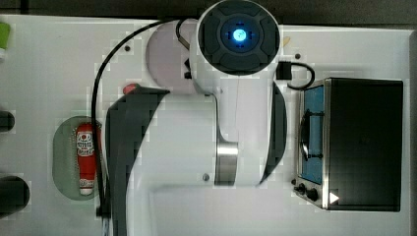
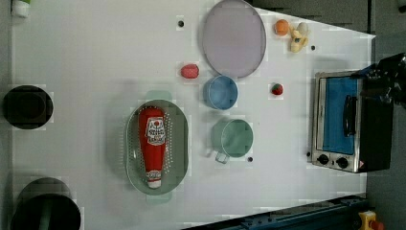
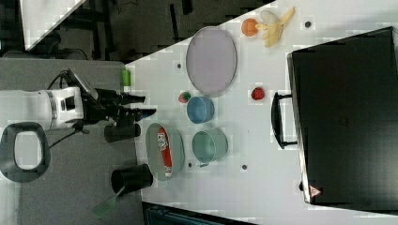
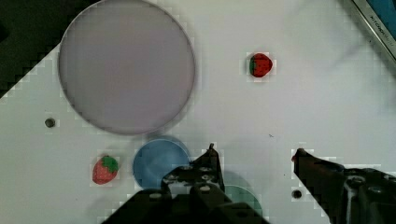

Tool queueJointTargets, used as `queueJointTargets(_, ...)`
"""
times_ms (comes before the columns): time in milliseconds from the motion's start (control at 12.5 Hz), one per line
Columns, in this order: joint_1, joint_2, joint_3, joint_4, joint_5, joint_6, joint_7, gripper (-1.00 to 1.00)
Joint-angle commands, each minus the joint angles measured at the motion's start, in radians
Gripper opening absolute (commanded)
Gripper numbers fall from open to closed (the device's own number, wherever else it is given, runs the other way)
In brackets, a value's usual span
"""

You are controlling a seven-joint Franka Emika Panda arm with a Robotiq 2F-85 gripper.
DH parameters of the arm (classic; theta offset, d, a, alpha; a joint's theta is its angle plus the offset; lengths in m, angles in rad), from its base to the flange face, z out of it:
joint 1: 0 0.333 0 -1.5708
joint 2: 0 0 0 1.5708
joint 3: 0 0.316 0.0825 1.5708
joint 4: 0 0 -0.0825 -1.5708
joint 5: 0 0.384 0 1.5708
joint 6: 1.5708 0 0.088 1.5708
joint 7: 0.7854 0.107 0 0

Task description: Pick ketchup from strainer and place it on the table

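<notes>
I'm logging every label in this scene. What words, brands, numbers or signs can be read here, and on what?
Ketchup label, in the strainer: dark print, too blurred to read.
Toaster oven front edge: a line of white lettering, too small to read.
Toaster oven corner: a red and white triangle sign, no words legible.

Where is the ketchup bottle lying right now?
In the left view the ketchup lies flat inside the strainer, cap toward the bottom, left of the green cup.

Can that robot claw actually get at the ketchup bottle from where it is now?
Probably yes. The ketchup lies uncovered in the strainer, nothing on top of it, and the gripper is open, up above the table.
</notes>
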Motion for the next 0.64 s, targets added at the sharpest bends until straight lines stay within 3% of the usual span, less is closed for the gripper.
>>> queueJointTargets(80, -0.102, -0.281, 0.064, -0.106, 0.012, -0.186, 0.085, 0.59)
queueJointTargets(240, -0.095, -0.276, 0.083, -0.106, 0.014, -0.186, 0.085, 1.00)
queueJointTargets(640, -0.049, -0.237, 0.231, -0.106, 0.014, -0.113, 0.085, 1.00)
